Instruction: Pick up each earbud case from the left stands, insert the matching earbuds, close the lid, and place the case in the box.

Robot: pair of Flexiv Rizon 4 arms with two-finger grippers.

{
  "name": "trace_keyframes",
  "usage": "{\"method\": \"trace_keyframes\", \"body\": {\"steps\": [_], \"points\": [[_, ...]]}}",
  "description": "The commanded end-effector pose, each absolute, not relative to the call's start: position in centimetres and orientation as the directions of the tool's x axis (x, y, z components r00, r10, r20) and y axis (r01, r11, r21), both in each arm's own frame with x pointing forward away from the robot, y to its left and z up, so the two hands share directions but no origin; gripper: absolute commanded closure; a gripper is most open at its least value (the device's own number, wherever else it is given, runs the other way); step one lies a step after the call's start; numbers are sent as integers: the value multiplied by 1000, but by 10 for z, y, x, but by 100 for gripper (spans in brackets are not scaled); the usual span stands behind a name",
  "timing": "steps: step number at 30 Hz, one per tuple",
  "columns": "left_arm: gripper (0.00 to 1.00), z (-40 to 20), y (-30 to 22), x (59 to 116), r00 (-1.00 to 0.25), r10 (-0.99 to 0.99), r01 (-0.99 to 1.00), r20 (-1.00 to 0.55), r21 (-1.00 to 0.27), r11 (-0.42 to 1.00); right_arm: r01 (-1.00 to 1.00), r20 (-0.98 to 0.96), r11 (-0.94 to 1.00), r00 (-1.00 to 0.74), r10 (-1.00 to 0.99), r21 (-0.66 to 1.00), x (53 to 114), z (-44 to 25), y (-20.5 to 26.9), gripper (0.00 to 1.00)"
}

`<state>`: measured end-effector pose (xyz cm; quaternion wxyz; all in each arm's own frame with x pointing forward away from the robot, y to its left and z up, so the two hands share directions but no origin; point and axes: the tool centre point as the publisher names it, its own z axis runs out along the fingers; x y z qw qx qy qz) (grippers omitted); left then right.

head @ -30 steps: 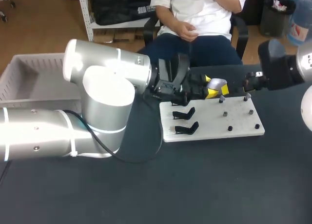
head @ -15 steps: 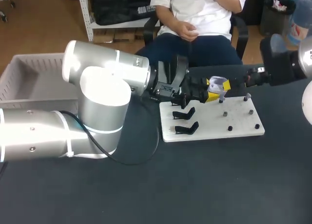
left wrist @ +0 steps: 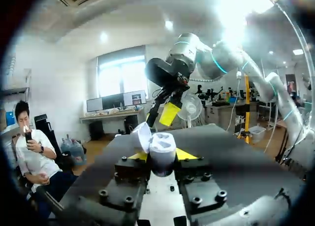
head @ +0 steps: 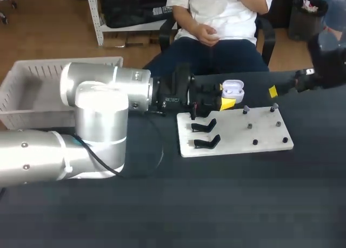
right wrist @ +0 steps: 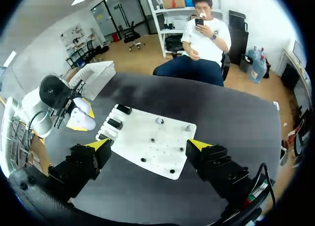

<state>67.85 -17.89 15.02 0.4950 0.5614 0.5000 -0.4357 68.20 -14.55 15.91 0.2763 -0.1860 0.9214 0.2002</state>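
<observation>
While the left jaws clench the open-lidded earbud case (head: 232, 89) between them, the right jaws hang released, well apart.

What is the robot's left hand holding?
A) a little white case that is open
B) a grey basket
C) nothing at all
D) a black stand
A: the left gripper is shut on a small white case, which stands open.
</observation>
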Motion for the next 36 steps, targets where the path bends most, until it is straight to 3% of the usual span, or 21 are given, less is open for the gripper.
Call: {"method": "trace_keyframes", "body": {"steps": [1, 36], "points": [[100, 152, -176, 676, 127, 68, 992, -990, 128, 16, -369, -557, 921, -795, -242, 126, 678, 167, -153, 0], [100, 156, -169, 681, 95, 95, 995, -991, 98, 25, -330, -424, 943, -861, -279, 49, 682, 146, -163, 0]]}}
